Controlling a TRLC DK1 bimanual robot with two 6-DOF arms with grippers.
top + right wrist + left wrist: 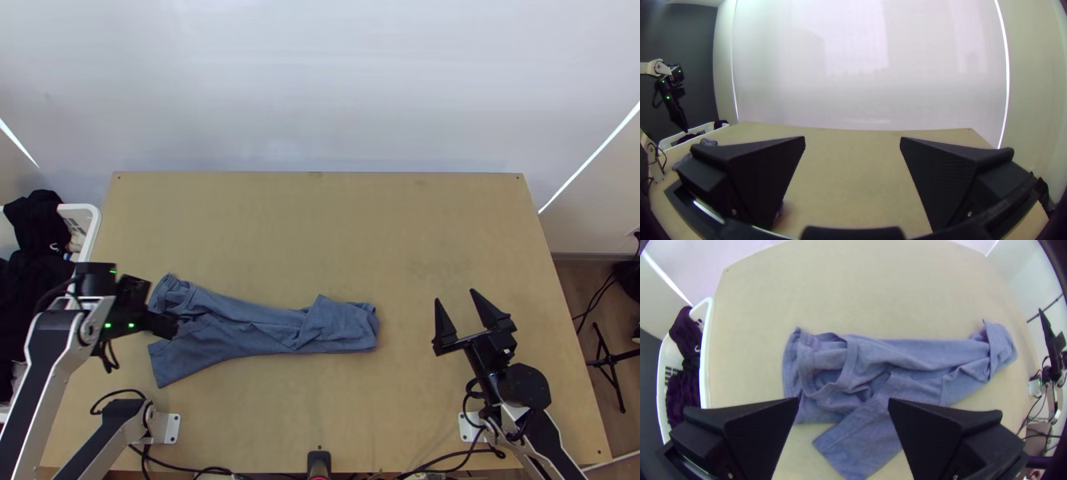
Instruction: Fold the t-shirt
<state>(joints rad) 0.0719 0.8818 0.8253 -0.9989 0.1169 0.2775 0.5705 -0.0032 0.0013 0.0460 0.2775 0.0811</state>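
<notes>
"Wooden bench (320,240) bears a blue t-shirt (264,328), lying in a long, rumpled strip. Why does the left pincer (843,398) hang near the collar (851,362)?"

"Open and holding nothing, it is probably drawing back from that end."

"And the right pincer (456,296)?"

"Open too, well apart from the t-shirt, likely leaving working room."

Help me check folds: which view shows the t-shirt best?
The left wrist view: there the t-shirt shows large, neckline clear. Top view: smaller, partly hidden by the left hand. Right wrist view: a distant bit.
</notes>
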